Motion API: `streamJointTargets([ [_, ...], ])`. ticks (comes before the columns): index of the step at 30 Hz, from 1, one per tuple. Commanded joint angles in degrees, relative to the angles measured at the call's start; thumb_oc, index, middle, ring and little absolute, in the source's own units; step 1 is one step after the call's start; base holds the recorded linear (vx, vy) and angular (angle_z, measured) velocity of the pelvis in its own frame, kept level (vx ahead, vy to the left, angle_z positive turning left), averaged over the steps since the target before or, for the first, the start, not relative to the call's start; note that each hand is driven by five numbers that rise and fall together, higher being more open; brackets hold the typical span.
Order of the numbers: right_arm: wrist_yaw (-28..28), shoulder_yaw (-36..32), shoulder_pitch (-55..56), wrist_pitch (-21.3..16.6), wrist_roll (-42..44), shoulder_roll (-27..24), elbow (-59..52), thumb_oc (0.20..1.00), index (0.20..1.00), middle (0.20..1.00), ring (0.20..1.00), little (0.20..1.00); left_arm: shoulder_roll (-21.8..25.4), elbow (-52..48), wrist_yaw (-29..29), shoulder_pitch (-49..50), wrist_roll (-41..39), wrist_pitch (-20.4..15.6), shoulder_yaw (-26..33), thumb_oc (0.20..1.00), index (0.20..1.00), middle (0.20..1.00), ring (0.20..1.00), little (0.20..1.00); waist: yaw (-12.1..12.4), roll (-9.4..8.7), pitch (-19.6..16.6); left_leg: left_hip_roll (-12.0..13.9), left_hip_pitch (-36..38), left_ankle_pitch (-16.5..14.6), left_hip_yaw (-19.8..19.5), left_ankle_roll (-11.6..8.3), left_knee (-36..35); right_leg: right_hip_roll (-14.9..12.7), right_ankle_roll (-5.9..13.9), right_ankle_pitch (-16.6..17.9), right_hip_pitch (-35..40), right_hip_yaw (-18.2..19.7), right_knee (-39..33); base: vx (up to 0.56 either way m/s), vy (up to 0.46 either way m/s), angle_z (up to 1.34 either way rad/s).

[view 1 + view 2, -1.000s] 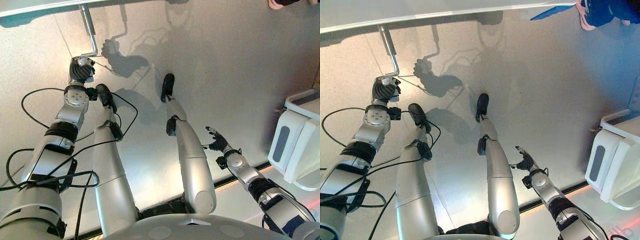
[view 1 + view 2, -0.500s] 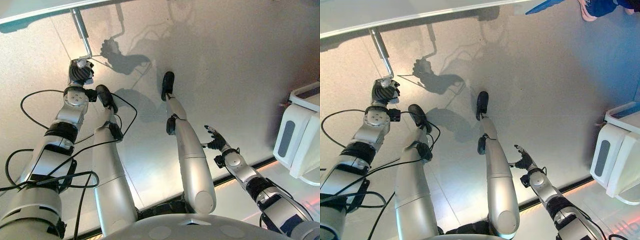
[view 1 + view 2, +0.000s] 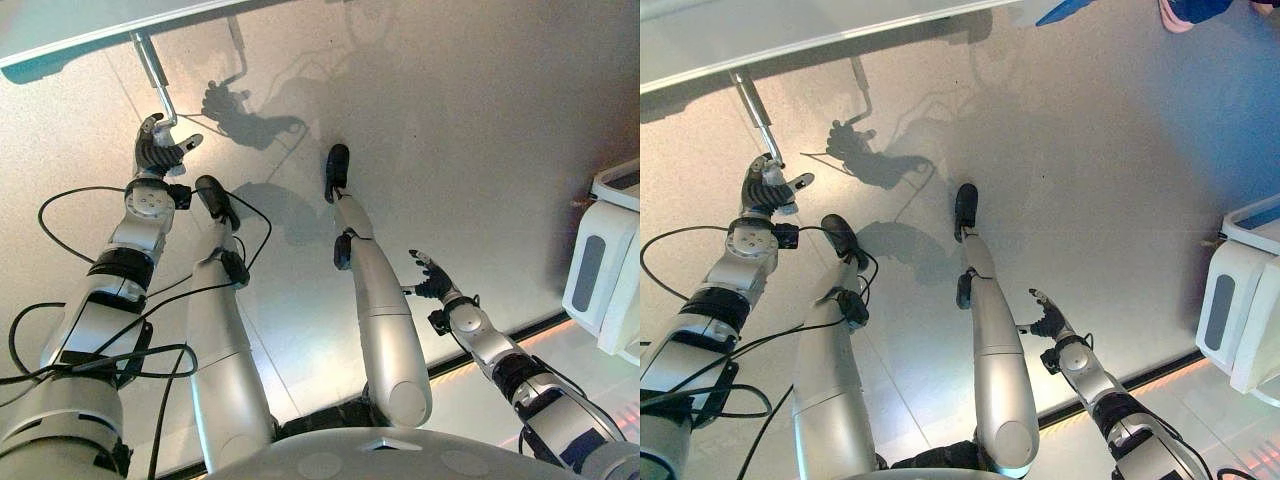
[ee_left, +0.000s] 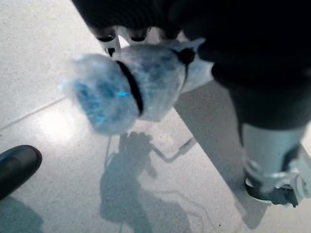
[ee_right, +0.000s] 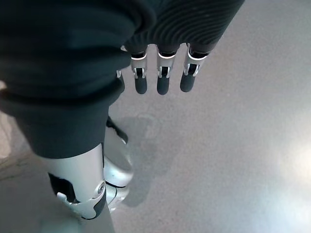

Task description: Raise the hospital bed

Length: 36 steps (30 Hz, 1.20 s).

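The hospital bed's pale edge runs along the far left. A metal crank shaft slants down from it to a handle wrapped in clear, bluish plastic. My left hand is at that handle with its fingers straightened and its thumb spread out to the side, so it is open; the handle lies against the palm. My right hand hangs low on the right over the floor, open, fingers straight and holding nothing.
A white machine with a grey panel stands on the floor at the right edge. A person's pink shoe and a blue object show at the far right. The grey floor lies between.
My left hand has uncurled from the crank handle, thumb now spread. The crank shaft has swung a little to the left. The right hand has stayed put.
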Motion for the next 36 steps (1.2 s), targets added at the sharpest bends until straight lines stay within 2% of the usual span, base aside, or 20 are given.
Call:
streamJointTargets([
  [1, -0.64, 1.36, 2.01, 0.04, 0.95, -2.86, -1.76, 1.000, 1.000, 1.000, 1.000, 1.000, 1.49, 0.60, 0.44, 2.87, 1.11, -0.35, 2.60, 1.000, 1.000, 1.000, 1.000, 1.000, 1.05, -1.50, 0.01, -1.76, 2.26, 0.09, -0.73, -1.76, -1.64, -1.34, 6.74, -3.79, -0.21, 2.24, 4.95, -0.02, -0.046, -0.03],
  [5, -0.79, 1.44, 1.96, -0.02, 1.03, -2.70, -1.78, 1.000, 1.000, 1.000, 1.000, 1.000, 0.64, 1.16, 0.06, 4.17, 0.72, -0.23, 3.13, 1.000, 1.000, 1.000, 1.000, 1.000, 0.85, -1.22, 0.01, -1.56, 2.88, 0.74, -0.80, -2.02, -1.71, -0.74, 6.28, -4.45, -0.11, 2.64, 5.96, -0.04, -0.083, -0.06],
  [8, -1.05, 0.55, 2.68, 0.42, 0.84, -2.95, -1.21, 1.000, 1.000, 1.000, 1.000, 1.000, -0.76, 0.93, -0.75, 6.52, 0.68, -0.02, 3.31, 1.000, 1.000, 1.000, 1.000, 1.000, 1.05, 0.18, 0.01, -1.65, 4.20, 1.42, -1.33, -2.24, -1.81, -0.69, 5.49, -6.10, 0.37, 2.71, 9.23, -0.04, -0.064, -0.02],
  [14, -1.09, -0.59, 3.72, 0.94, 0.67, -3.03, -0.71, 1.000, 1.000, 1.000, 1.000, 1.000, -3.25, 0.38, -2.30, 10.47, 0.28, 0.31, 3.54, 1.000, 1.000, 1.000, 1.000, 1.000, 1.67, 1.19, 0.01, -1.88, 7.47, 1.76, -1.46, -2.49, -2.20, -0.96, 4.73, -7.24, 3.42, 1.99, 10.96, -0.04, -0.040, 0.07],
  [17, -0.89, -1.62, 4.00, 1.67, 0.57, -2.54, 1.25, 1.000, 1.000, 1.000, 1.000, 1.000, -5.65, 1.14, -3.01, 13.89, -0.19, 0.53, 4.50, 1.000, 1.000, 1.000, 1.000, 1.000, 2.40, 1.99, 0.01, -2.08, 12.06, 1.78, -1.49, -2.46, -3.48, -1.09, 4.54, -8.14, 7.66, 1.36, 11.19, -0.02, -0.009, 0.01],
  [18, -0.79, -2.22, 3.88, 2.15, 0.57, -2.15, 2.65, 1.000, 1.000, 1.000, 1.000, 1.000, -7.92, 2.01, -3.82, 16.71, -0.92, 0.68, 5.38, 1.000, 1.000, 1.000, 1.000, 1.000, 3.01, 2.52, 0.01, -2.27, 15.44, 1.55, -1.43, -2.43, -3.72, -1.10, 4.42, -8.95, 11.29, 1.02, 11.55, 0.01, -0.006, 0.04],
  [21, -0.55, -3.26, 2.98, 2.71, 0.25, -1.58, 4.36, 1.000, 1.000, 1.000, 1.000, 1.000, -10.18, 2.72, -4.69, 19.19, -1.34, 0.84, 6.07, 1.000, 1.000, 1.000, 1.000, 1.000, 3.77, 3.27, 0.01, -2.59, 18.45, 2.99, -1.38, -2.01, -4.85, -1.16, 3.95, -8.05, 14.42, 0.38, 10.83, -0.04, 0.006, 0.10],
  [26, 0.89, -5.64, 3.27, 3.85, -1.63, -1.83, 8.29, 1.000, 1.000, 1.000, 1.000, 1.000, -14.55, 3.19, -8.19, 27.95, 2.12, 1.28, 5.55, 1.000, 1.000, 1.000, 1.000, 1.000, 5.57, 5.45, 0.01, -3.25, 31.48, 2.88, -1.62, -2.02, -9.30, -0.75, 4.65, -8.30, 27.43, -1.07, 7.78, 0.05, 0.028, 0.05],
  [29, 1.78, -7.95, 4.52, 4.65, -2.46, -1.87, 11.04, 1.000, 1.000, 1.000, 1.000, 1.000, -16.10, 3.48, -10.10, 32.82, 2.44, 1.48, 7.45, 1.000, 1.000, 1.000, 1.000, 1.000, 6.32, 6.69, 0.01, -3.66, 39.56, 3.18, -1.60, -2.12, -13.22, -0.31, 5.22, -7.80, 35.42, -1.94, 4.10, 0.07, 0.025, 0.09],
  [33, 2.09, -9.07, 4.84, 5.00, -2.68, -1.44, 13.15, 1.000, 1.000, 1.000, 1.000, 1.000, -17.43, 6.49, -11.26, 34.50, 2.76, 1.68, 8.55, 1.000, 1.000, 1.000, 1.000, 1.000, 6.77, 6.93, -0.24, -3.48, 44.58, 3.32, -1.44, -2.11, -15.62, 0.03, 5.59, -7.39, 40.00, -2.13, 1.77, 0.04, 0.011, 0.03],
  [36, 2.59, -9.78, 5.98, 5.24, -3.04, -0.88, 14.74, 1.000, 1.000, 1.000, 1.000, 1.000, -18.49, 8.94, -12.21, 36.27, 4.29, 1.99, 9.01, 1.000, 1.000, 1.000, 1.000, 1.000, 7.15, 7.28, -2.83, -3.42, 47.17, 3.61, -1.40, -2.38, -17.52, 0.15, 5.88, -7.21, 42.76, -2.70, -0.55, 0.07, -0.004, 0.01],
])
